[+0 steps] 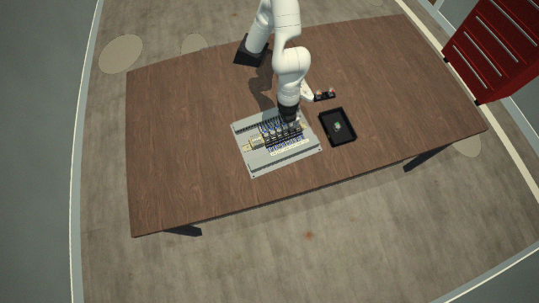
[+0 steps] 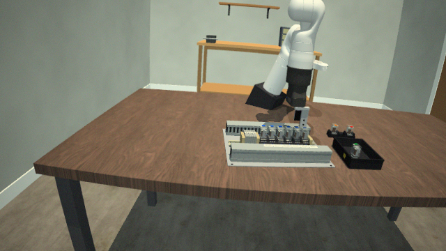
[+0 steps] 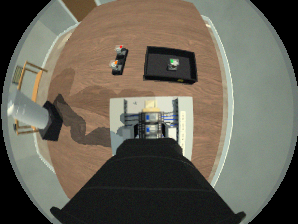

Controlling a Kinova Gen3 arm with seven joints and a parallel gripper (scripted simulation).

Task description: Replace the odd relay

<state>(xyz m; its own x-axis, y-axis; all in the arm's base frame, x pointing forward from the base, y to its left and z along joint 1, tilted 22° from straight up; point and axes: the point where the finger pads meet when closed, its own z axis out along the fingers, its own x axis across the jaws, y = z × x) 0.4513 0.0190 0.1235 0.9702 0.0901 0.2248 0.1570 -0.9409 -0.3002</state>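
Note:
A grey panel [image 2: 275,146] on the table holds a row of several relays [image 2: 283,132], and the buttons I can see on them are blue. My gripper [image 2: 302,120] hangs straight down over the right end of the row, open and empty, with its fingertips just above the end relay's top. It also shows in the overhead view [image 1: 292,124]. A relay with a green button [image 2: 355,150] stands in the black tray [image 2: 358,158] to the right of the panel. In the wrist view my own body hides most of the row [image 3: 149,124].
A small black holder [image 2: 341,133] behind the tray carries two relays, one with an orange button [image 2: 334,128] and one with a red button [image 2: 350,130]. The arm's base [image 2: 265,97] stands behind the panel. A red cabinet [image 1: 497,46] stands off the table's far corner.

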